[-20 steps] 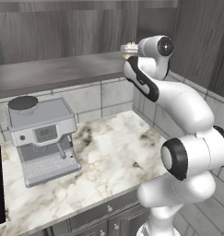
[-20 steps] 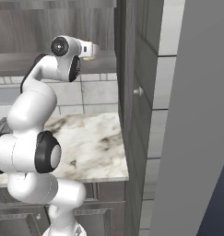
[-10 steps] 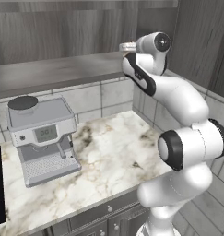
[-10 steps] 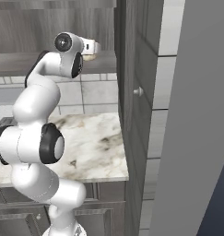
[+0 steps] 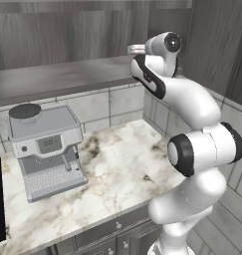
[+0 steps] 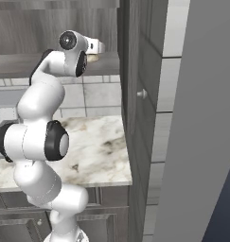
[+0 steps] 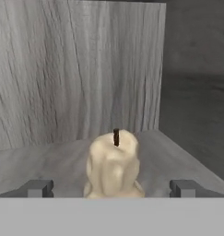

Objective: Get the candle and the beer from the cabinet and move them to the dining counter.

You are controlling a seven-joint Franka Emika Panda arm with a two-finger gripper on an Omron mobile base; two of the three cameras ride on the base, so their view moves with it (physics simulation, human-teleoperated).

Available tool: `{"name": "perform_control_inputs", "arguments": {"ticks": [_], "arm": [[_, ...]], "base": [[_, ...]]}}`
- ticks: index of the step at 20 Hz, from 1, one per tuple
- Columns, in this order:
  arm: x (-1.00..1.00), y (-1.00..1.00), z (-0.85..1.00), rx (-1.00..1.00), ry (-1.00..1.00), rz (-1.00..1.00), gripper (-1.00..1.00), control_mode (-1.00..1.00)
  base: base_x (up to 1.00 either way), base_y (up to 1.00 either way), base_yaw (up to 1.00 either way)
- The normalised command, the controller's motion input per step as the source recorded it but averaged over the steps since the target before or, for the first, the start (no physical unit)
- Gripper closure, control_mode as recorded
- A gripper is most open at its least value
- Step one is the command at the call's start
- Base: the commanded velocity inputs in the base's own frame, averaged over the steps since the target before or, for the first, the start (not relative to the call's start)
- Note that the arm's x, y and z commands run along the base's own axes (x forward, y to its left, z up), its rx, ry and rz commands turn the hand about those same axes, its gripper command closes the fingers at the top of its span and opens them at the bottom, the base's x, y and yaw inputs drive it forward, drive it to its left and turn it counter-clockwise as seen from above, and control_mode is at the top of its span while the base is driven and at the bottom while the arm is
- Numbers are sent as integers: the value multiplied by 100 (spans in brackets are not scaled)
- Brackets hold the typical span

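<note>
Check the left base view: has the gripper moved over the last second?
Yes. Against the coffee machine, which stays put, the gripper has reached further left over the cabinet shelf, jaws open either side of the candle.

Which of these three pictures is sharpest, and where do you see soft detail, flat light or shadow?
Hand view: the candle is close and fairly crisp, evenly lit, with hardly any shadow on the cabinet shelf. Left base view: flat rendered light, hardly any shadow under the coffee machine. Right base view: the blank grey panel is featureless; no glare.
</note>
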Motion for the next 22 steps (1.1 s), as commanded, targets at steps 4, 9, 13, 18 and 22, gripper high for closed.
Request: {"name": "perform_control_inputs", "arguments": {"ticks": [4,9,13,18,22], "arm": [[29,0,0,0,4,0,-100,-100],[24,0,0,0,4,0,-100,-100],[25,0,0,0,4,0,-100,-100],[24,0,0,0,4,0,-100,-100],[7,0,0,0,1,0,-100,-100]], "base": [[0,0,0],[0,0,0],[0,0,0],[0,0,0],[0,0,0]]}}
